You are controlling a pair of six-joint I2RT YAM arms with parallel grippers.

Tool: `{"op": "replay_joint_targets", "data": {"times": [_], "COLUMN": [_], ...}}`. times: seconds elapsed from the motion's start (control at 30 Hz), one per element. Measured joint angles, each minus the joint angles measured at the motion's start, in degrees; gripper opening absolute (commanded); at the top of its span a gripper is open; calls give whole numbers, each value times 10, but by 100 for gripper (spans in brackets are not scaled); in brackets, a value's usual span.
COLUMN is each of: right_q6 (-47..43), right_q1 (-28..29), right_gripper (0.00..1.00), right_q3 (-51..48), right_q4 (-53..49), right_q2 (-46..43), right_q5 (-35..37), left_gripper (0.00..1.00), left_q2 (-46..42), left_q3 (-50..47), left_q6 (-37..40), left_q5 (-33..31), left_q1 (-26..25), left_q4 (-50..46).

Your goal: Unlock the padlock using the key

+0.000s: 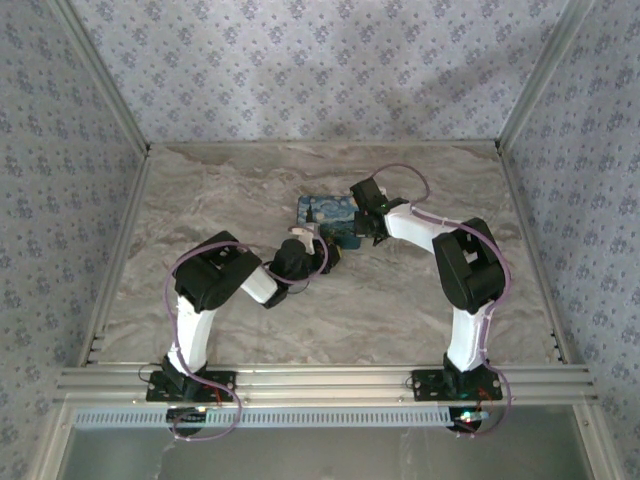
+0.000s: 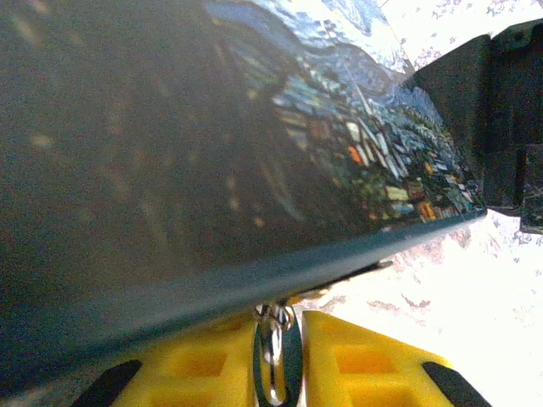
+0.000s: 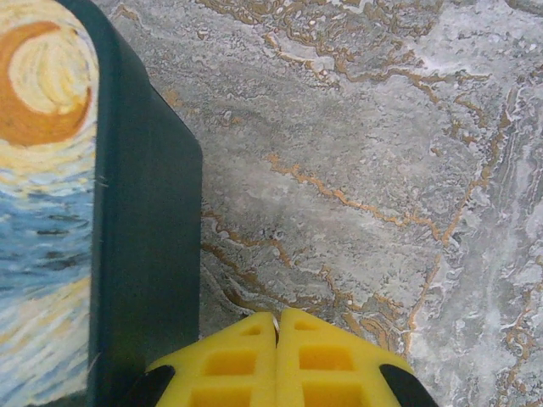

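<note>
**Yellow fingers close beside a painted box, a metal ring between them**

Nearest the lens, the left tool point(image 2: 278, 329) shows two yellow plastic fingers point(image 2: 365, 365), moulded with square pockets, standing close with a narrow dark gap between them.

The surface point(image 1: 250, 190) is a broad slab patterned like grey-beige marble with rusty veins. In the left wrist view it is washed out to near white.

The left arm point(image 1: 215, 285) and right arm point(image 1: 465, 265), built of black and white segments with purple cable looped along them, both reach in toward the middle.

There lies a rectangular box point(image 1: 325, 209). It has smooth dark teal sides and a top printed with a swirling blue and yellow painted sky. Seen from the left wrist, its shadowed side looms large and blurred.

The right tool point(image 3: 277, 320) is closed, yellow tips pressed together with a thin metal thing between them. It sits just beside the box's dark wall, over bare surface.

A thin silvery metal ring point(image 2: 272, 322) stands in the left tool's gap, right under the box's lower edge. I cannot tell whether the fingers pinch it or only flank it. Its lower part is cut off, so whether it belongs to the key or the padlock is unclear.
</note>
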Motion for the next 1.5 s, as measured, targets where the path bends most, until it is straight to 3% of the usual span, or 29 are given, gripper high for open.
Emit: {"op": "replay_joint_targets", "data": {"times": [0.17, 0.47, 0.7, 0.87, 1.13, 1.3, 1.5], "right_q6": [0, 0, 0, -4, 19, 51, 116], "right_q1": [-5, -12, -37, -72, -134, -156, -150], "right_gripper": [0, 0, 0, 0, 0, 0, 0], "right_q3": [-2, -32, -98, -192, -354, -425, -496], "right_q4": [1, 16, 56, 117, 243, 320, 427], "right_q2": [0, -29, -105, -211, -390, -436, -446], "right_q5": [-2, -25, -63, -129, -304, -396, -430], "left_gripper": [1, 0, 0, 0, 0, 0, 0], "left_q2": [-16, -52, -69, -81, -90, -90, -91], "left_q3": [-5, -6, 2, 22, 63, 74, 89], "left_q6": [6, 21, 24, 17, -5, -27, -50], "left_q5": [21, 76, 142, 180, 223, 245, 256], "left_q1": [3, 21, 43, 51, 62, 67, 70], "left_q4": [-24, -108, -162, -217, -302, -315, -326]}}
